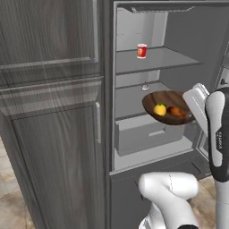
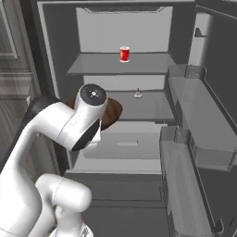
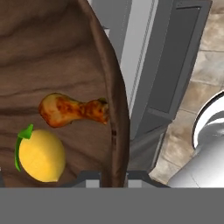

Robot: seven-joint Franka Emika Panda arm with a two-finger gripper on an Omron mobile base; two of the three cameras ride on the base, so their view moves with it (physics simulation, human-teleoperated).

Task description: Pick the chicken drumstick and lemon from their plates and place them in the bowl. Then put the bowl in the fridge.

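Nearest the hand camera, the rim of the dark-brown wooden bowl (image 3: 114,127) is seen running between the two finger tips, and the gripper (image 3: 113,179) is closed tight on that rim, so the bowl is held by its edge. Inside the bowl, the chicken drumstick (image 3: 72,110) is seen lying against the wall, its thin end touching the rim, and the lemon (image 3: 41,155) with its green leaf is seen just beside it, apart from the rim. In the left base view the bowl (image 1: 156,99) is held tilted in the open fridge (image 1: 192,33), in front of the middle shelf and above the grey drawer (image 1: 143,134), with the lemon (image 1: 160,109) and the drumstick (image 1: 175,111) gathered at its lower side. A red can (image 1: 142,51) is seen standing on the upper shelf, and a small pale item, too small to be identified, is seen on the middle shelf behind the bowl. In the right base view the bowl (image 2: 112,112) is largely hidden behind the white arm.
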